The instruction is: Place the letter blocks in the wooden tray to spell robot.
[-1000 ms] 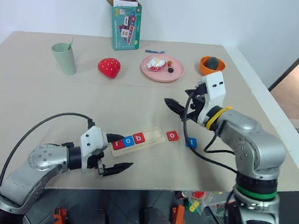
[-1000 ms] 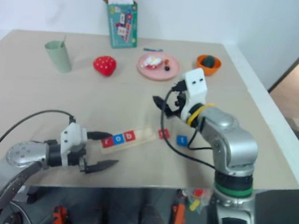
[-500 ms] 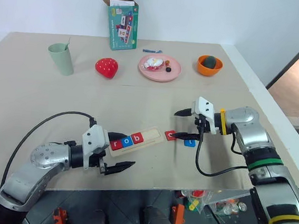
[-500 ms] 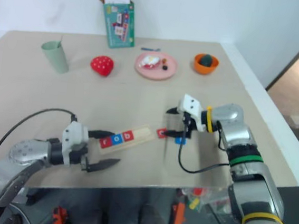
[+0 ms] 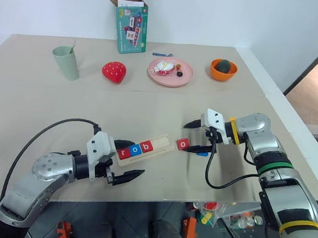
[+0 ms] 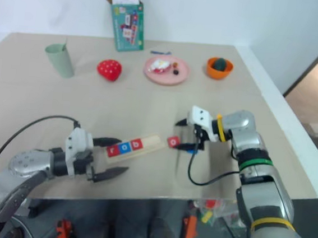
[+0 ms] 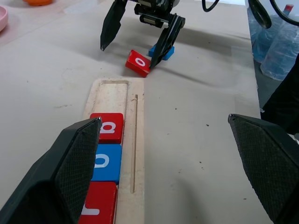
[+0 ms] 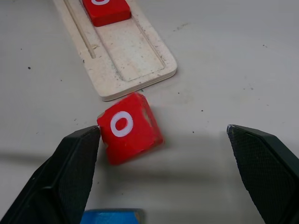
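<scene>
While three tiles, red r (image 7: pixel 96 210), blue o (image 7: pixel 105 161) and red b (image 7: pixel 107 127), sit in the wooden tray (image 5: pixel 159 145), the right gripper (image 5: pixel 198 137) hangs spread wide and empty over the loose red o block (image 5: pixel 183 144) just off the tray's end, one fingertip touching it; blue block (image 7: pixel 163 51) beside it; left gripper (image 5: pixel 128 161) open, empty, at the tray's near end

Your right gripper (image 5: pixel 197 138) has dropped from above the table to straddle the red o block (image 5: pixel 183 144), wide open, one fingertip touching it.
</scene>
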`<state>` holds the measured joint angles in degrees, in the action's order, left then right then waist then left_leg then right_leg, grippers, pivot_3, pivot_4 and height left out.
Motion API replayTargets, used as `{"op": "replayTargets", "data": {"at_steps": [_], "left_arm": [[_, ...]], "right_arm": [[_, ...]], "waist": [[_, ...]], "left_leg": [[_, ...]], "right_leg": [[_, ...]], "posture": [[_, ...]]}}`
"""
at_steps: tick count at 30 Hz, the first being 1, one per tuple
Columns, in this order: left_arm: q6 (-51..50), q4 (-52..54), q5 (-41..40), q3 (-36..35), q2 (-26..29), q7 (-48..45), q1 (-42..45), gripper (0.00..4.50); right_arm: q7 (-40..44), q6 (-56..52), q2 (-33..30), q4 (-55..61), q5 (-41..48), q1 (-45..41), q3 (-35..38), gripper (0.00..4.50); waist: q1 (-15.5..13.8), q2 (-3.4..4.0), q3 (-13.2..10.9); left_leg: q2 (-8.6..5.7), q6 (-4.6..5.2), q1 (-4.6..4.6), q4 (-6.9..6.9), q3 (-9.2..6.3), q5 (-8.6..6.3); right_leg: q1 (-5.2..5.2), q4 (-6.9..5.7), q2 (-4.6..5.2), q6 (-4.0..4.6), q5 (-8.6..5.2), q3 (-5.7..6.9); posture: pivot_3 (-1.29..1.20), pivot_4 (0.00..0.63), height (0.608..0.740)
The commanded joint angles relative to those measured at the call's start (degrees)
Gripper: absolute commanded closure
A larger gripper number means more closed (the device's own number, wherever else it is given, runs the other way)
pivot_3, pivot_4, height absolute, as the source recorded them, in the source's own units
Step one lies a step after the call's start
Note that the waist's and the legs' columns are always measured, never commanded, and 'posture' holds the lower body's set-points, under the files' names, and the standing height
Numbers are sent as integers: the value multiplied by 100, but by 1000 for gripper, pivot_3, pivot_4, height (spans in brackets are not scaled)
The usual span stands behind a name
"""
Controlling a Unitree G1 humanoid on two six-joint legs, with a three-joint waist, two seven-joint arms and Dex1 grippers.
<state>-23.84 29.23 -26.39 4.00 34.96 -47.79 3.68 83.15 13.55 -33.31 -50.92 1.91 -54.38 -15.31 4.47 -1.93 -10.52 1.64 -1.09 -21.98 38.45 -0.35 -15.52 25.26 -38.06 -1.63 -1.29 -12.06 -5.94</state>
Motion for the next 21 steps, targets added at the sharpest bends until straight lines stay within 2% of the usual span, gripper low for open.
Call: {"op": "replayTargets", "data": {"at_steps": [1,17,21], "left_arm": [[28,198,-31,-91,60,9,45,0],[39,177,37,-49,89,19,63,0],[46,168,84,-27,87,15,48,0]], "right_arm": [[122,46,2,17,-36,-119,96,19],[140,15,99,-54,-126,-105,88,19],[154,34,164,-111,-135,-134,97,1177]], "waist": [[0,0,0],[0,0,0],[0,0,0]], "left_leg": [[0,0,1,0,0,0],[0,-1,1,0,0,1],[0,-1,1,0,0,0]], "right_leg": [[0,0,0,0,0,0],[0,-2,0,5,3,-1],[0,-2,0,6,3,0]], "posture": [[0,150,740],[0,150,740],[0,150,740]]}}
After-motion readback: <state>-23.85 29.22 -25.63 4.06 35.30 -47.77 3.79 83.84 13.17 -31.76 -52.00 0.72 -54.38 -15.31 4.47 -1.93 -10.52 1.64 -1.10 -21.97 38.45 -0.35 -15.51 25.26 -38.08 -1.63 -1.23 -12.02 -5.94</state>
